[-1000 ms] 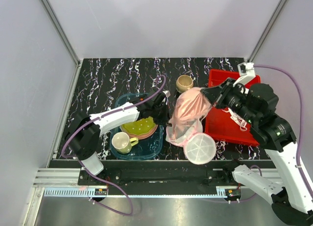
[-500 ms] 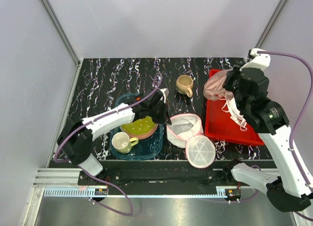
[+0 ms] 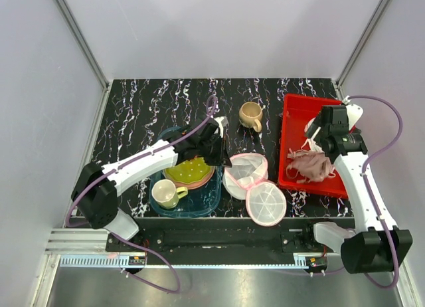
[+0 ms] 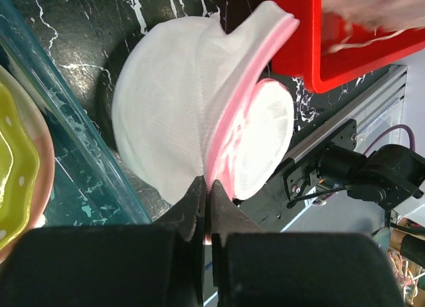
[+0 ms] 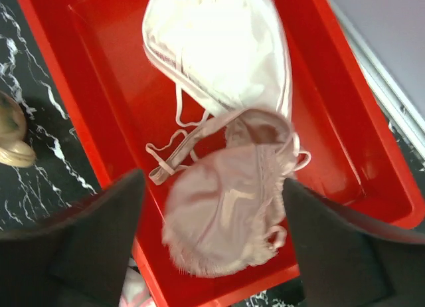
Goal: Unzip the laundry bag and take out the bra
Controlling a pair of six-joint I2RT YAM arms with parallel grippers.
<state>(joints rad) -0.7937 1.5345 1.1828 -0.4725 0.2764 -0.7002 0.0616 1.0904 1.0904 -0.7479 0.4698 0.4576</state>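
The laundry bag (image 3: 244,174), a white mesh pouch with pink zip edging, hangs unzipped over the table with its round flap (image 3: 266,203) folded out toward the near edge. My left gripper (image 3: 224,161) is shut on the bag's pink edging (image 4: 219,154), pinching it at the fingertips (image 4: 197,191). The bra (image 3: 309,166), pale pink with thin straps, lies loose in the red tray (image 3: 295,111). In the right wrist view the bra (image 5: 226,207) looks blurred. My right gripper (image 3: 320,142) hangs above it, open wide, with nothing between its fingers (image 5: 106,240).
A teal tray (image 3: 214,199) left of the bag holds a yellow-green plate (image 3: 188,169) and a pale green cup (image 3: 165,194). A tan mug (image 3: 251,114) stands behind the bag. The red tray reaches close to the table's right edge.
My right gripper pulled the bra out of the bag, carried it over the red tray and opened; the bra dropped into the tray. The bag stayed held up by its edge. The left gripper kept its grip.
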